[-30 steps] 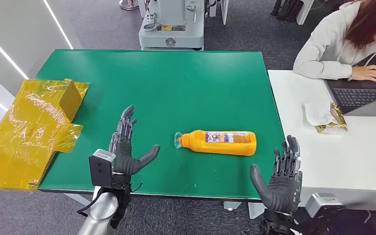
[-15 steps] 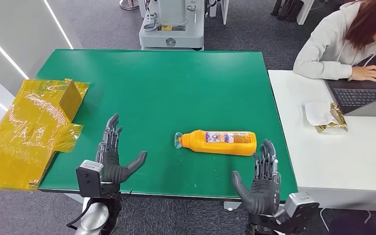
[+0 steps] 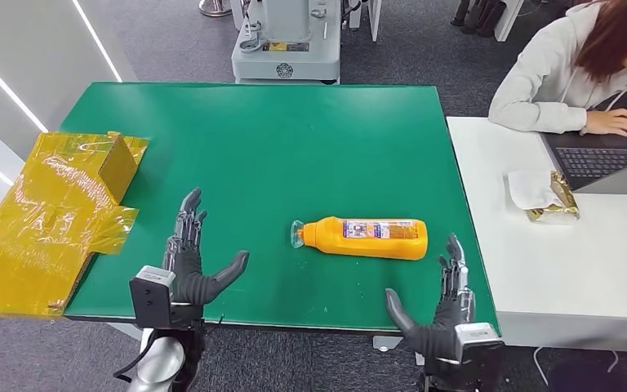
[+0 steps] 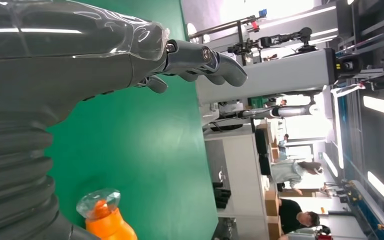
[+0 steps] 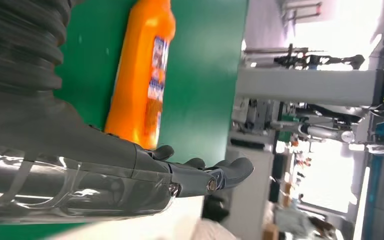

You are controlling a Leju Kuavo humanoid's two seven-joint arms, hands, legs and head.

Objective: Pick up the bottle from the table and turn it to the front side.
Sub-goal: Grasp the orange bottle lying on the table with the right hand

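While the orange bottle (image 3: 366, 238) lies on its side on the green desk (image 3: 294, 147), cap toward the left hand (image 3: 189, 265), both hands hover near the front edge with fingers spread, holding nothing; the right hand (image 3: 443, 314) is just beside the bottle's base.

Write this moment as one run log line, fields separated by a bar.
bottle: lying on green table, not held | left robot hand: open | right robot hand: open, near bottle base
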